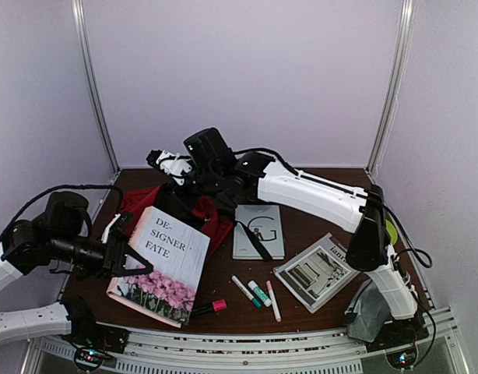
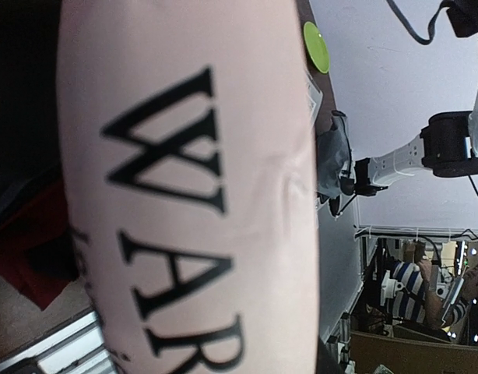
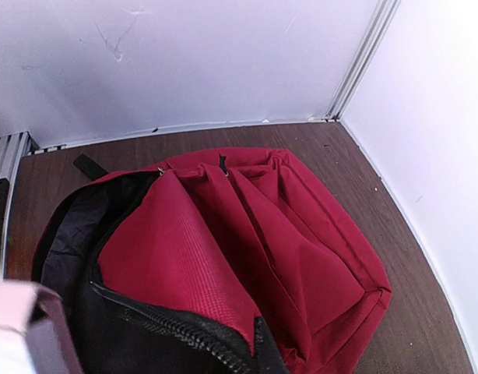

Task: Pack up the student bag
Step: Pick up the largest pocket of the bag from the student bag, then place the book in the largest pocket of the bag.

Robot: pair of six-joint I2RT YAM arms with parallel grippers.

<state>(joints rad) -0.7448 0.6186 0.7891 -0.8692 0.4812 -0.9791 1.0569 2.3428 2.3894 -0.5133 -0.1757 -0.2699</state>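
The student bag point(image 1: 210, 216) is a red backpack with a dark lining, lying at the back left of the table. In the right wrist view the student bag point(image 3: 301, 249) has its red flap pulled up, the black zipper edge point(image 3: 177, 331) showing at the bottom. My right gripper point(image 1: 191, 187) is at the bag's mouth, shut on the flap; its fingertips show at the bottom edge of its own view. My left gripper point(image 1: 128, 257) is shut on the left edge of a white book point(image 1: 165, 261) with pink flowers, tilted against the bag's front. That book's cover point(image 2: 184, 195) fills the left wrist view.
A grey notebook point(image 1: 258, 231) lies mid-table, a magazine point(image 1: 315, 273) to its right. Three markers point(image 1: 258, 294) and a pink-capped pen point(image 1: 212, 306) sit near the front edge. A grey pouch point(image 1: 371, 308) rests by the right arm's base. Walls enclose the back and sides.
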